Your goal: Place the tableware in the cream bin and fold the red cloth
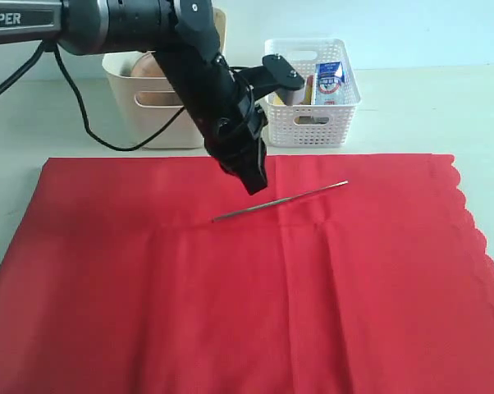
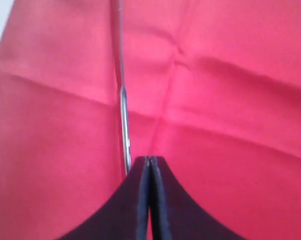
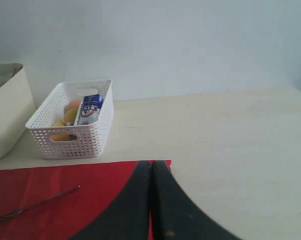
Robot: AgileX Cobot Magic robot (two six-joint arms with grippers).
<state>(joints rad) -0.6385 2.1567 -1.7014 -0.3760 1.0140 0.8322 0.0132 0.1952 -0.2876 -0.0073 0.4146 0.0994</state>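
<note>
The red cloth (image 1: 230,312) is spread flat over the counter (image 1: 419,107), with its scalloped edge at the right and some creases across the middle. One metal knife (image 1: 280,201) is left lying on the far half of the cloth, near the middle, slanted from near left to far right.

The left gripper (image 1: 255,182) is held low over the cloth, just beside the knife on its far side. In the left wrist view the jaws are seen pressed together with nothing between them, and the knife (image 2: 123,105) runs past one side of their tips (image 2: 149,161) rather than between them. The tips do not touch the cloth.

The right gripper (image 3: 151,164) is seen only in its own wrist view, above an edge of the cloth, its jaws also pressed together and empty.

The cream bin (image 1: 153,119) is placed on the counter at the far left, beyond the cloth, with something brown showing inside. A white lattice basket (image 1: 313,123) is set just to its right, with a milk carton (image 1: 329,80) standing in it.
</note>
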